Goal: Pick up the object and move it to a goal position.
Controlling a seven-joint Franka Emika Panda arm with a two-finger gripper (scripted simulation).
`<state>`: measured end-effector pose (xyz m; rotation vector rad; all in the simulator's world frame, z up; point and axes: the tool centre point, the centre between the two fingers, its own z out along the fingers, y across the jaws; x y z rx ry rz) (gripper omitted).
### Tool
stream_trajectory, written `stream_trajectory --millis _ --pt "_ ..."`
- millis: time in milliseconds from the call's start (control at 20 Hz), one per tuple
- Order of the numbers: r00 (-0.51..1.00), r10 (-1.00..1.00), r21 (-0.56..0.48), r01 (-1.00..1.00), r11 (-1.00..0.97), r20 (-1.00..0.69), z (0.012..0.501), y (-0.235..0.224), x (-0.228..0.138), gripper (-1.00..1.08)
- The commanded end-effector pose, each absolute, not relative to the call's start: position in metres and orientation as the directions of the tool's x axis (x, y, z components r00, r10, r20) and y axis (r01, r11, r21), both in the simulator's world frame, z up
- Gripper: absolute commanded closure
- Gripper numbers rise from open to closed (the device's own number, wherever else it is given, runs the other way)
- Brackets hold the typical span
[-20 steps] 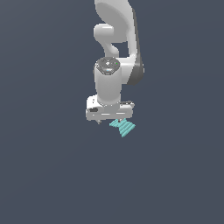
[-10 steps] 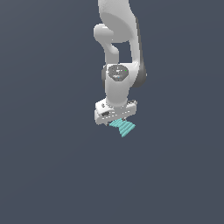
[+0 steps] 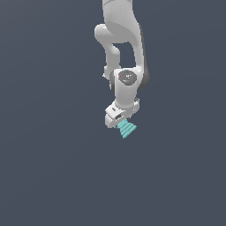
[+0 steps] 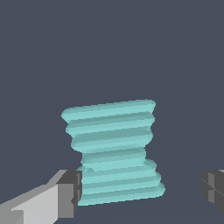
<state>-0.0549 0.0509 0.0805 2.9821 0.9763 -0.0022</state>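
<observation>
The object (image 4: 111, 148) is a small teal piece with parallel rounded ridges, pinched at its waist. In the exterior view the object (image 3: 127, 129) lies on the dark floor, partly under the white hand. My gripper (image 3: 120, 122) is right over it. In the wrist view my gripper (image 4: 144, 190) stands open around the object's near end. One grey finger pad (image 4: 72, 192) is at the object's edge. The other pad (image 4: 214, 189) stands well apart from it. The fingertips themselves are hidden in the exterior view.
A plain dark grey floor (image 3: 53, 167) fills both views. The white arm (image 3: 121, 39) rises above the hand to the top of the exterior view. No other objects or a goal marker show.
The hand has shifted toward the exterior view's right and slightly down, ending over the object, and the wrist has turned a little. The object has stayed where it was.
</observation>
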Motion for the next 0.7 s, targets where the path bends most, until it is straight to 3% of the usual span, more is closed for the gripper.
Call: stream_trajectory --millis 0,650 --pt "0.775 0.631 0.002 0.631 -0.775 -0.001 0.075 0.056 -0.060 -0.92" --pt "0.737 0.676 0.000 0.676 -0.737 -0.001 0.064 0.063 -0.067 -0.92"
